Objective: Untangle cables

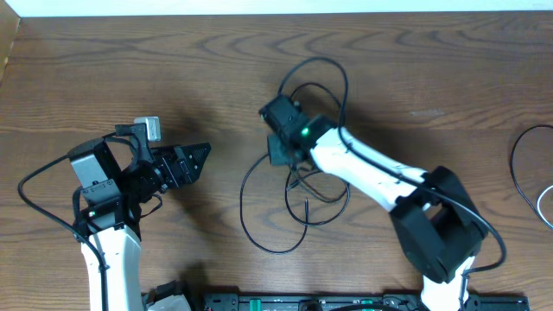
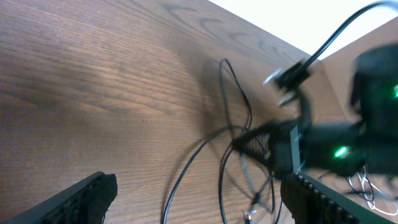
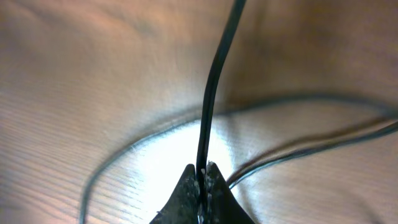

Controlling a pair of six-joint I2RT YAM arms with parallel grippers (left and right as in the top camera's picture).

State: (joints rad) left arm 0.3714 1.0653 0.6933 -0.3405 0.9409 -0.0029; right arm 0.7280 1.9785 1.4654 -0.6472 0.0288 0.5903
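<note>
A tangle of thin black cables (image 1: pixel 298 203) lies in loose loops at the table's middle. My right gripper (image 1: pixel 278 154) reaches down onto the tangle's upper left. In the right wrist view its fingertips (image 3: pixel 189 180) are shut on one black cable (image 3: pixel 214 81), which runs straight up from between them. My left gripper (image 1: pixel 200 162) stands open to the left of the tangle, apart from it and holding nothing. In the left wrist view the black loops (image 2: pixel 227 155) lie between and beyond its two spread fingers (image 2: pixel 81 199), with a small plug end (image 2: pixel 255 200) among them.
Another black cable (image 1: pixel 518 168) and a white-grey one (image 1: pixel 544 206) curve in at the table's right edge. A black rail (image 1: pixel 346 302) runs along the front edge. The pale wall (image 1: pixel 259 7) bounds the table at the back.
</note>
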